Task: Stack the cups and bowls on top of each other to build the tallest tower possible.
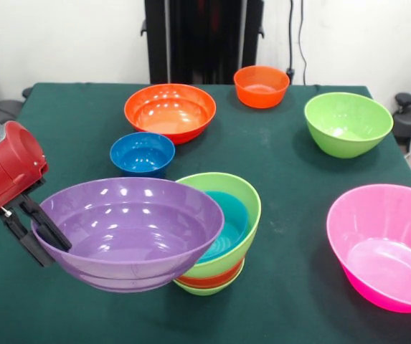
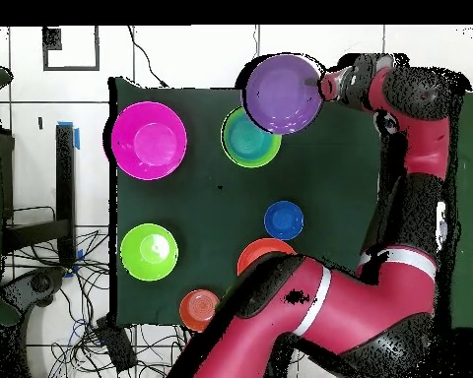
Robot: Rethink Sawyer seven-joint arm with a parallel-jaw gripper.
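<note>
My gripper (image 1: 39,233) (image 2: 317,87) is shut on the left rim of a large purple bowl (image 1: 130,231) (image 2: 284,93), held in the air just left of the tower (image 1: 223,236) (image 2: 250,138). One black finger lies inside the bowl, the other outside. The tower shows a teal bowl nested in a lime green one, over an orange band and a green base. Loose on the green cloth stand a small blue bowl (image 1: 143,153) (image 2: 283,219), a wide orange bowl (image 1: 170,111) (image 2: 264,252), a small orange bowl (image 1: 261,85) (image 2: 198,308), a lime green bowl (image 1: 347,123) (image 2: 149,252) and a pink bowl (image 1: 384,244) (image 2: 148,139).
The table (image 1: 284,179) is covered in dark green cloth. The arm (image 2: 418,148) runs along the table's right side in the overhead view, hiding part of the wide orange bowl there. Cables (image 2: 93,325) lie on the floor off the table's left side.
</note>
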